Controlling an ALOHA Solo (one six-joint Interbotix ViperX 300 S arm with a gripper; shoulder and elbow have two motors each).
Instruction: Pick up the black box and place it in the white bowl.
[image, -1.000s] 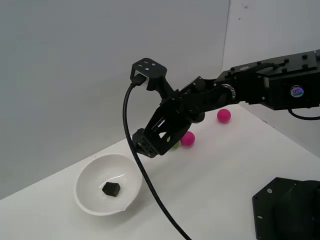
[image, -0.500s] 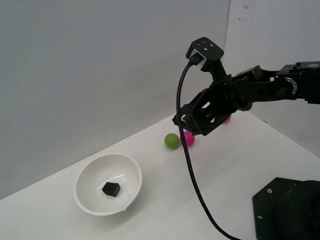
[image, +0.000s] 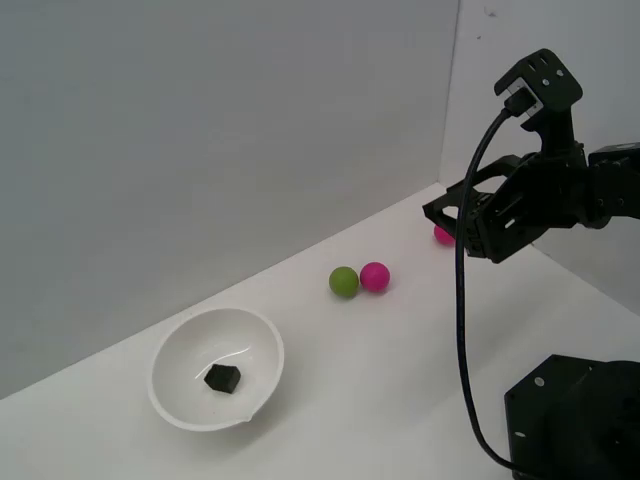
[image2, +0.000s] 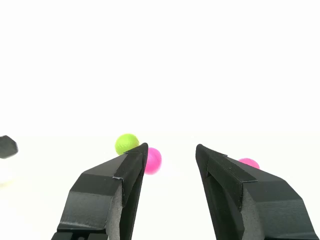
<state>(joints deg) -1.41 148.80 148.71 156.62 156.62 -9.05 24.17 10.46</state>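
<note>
The black box (image: 222, 378), a tiny matte black cube, lies inside the white bowl (image: 176, 346) at the exterior view's lower left. My gripper (image: 448, 226) is open and empty. It hangs high above the table at the exterior view's right, far from the bowl. In the wrist view the gripper (image2: 171, 149) shows both fingers spread with nothing between them. A dark shape that may be the box (image2: 7, 146) sits at the wrist picture's edge; the bowl is washed out there.
A green ball (image: 344, 281) and a pink ball (image: 375, 276) touch on the table's middle; they also show in the wrist view as green (image2: 126, 143) and pink (image2: 153, 160). A second pink ball (image: 441, 235) sits behind the gripper. The black robot base (image: 575, 420) stands at the lower right. A cable (image: 462, 330) hangs from the wrist.
The arm has swung from just beside the bowl to the exterior view's right and upward, with the gripper open throughout. The black box has stayed in the bowl. The balls have not moved.
</note>
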